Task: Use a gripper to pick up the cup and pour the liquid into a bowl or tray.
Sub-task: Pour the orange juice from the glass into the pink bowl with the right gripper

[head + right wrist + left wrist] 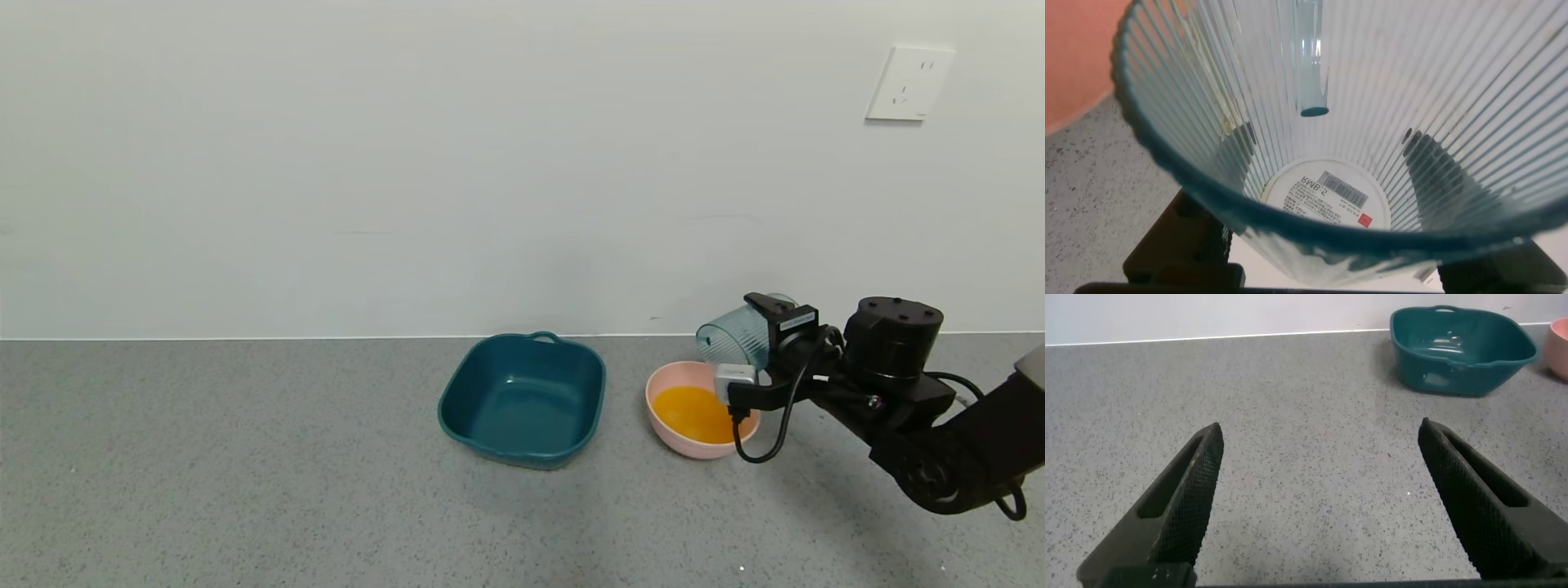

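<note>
My right gripper [763,339] is shut on the ribbed pale blue-green cup [732,336] and holds it tipped on its side, mouth toward the left, just above the far right rim of the pink bowl [665,426]. The bowl holds the orange-yellow liquid [692,414]. In the right wrist view the cup [1339,163] fills the frame and looks empty, with a label on its base; the dark fingers [1437,175] show through its walls, and a bit of the pink bowl [1074,65] shows beside it. My left gripper [1319,498] is open over bare counter, out of the head view.
A dark teal square tray [522,398] stands empty just left of the bowl; it also shows far off in the left wrist view [1462,349]. The grey speckled counter [245,474] meets a white wall at the back. A wall socket [909,83] is at the upper right.
</note>
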### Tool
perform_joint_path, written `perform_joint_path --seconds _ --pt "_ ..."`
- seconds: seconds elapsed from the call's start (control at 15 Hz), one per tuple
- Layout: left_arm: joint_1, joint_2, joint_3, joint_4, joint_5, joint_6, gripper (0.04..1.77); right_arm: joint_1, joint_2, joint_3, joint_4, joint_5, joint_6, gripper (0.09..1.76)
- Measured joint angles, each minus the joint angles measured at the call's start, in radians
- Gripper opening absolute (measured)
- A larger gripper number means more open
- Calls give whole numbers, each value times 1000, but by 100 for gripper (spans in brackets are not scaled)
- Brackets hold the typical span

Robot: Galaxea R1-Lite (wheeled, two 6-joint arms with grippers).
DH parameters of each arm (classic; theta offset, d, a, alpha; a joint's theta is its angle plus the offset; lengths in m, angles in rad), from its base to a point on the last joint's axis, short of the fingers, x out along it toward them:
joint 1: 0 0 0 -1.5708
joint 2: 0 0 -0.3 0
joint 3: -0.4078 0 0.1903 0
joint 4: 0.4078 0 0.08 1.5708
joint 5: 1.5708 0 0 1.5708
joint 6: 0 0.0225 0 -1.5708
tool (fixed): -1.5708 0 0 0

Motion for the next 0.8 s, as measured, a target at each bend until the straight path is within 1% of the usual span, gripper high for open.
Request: perform_joint_path --seconds 0.8 --pt "0 0 0 0 0 0 172 4 0 0 -2 0 0 135"
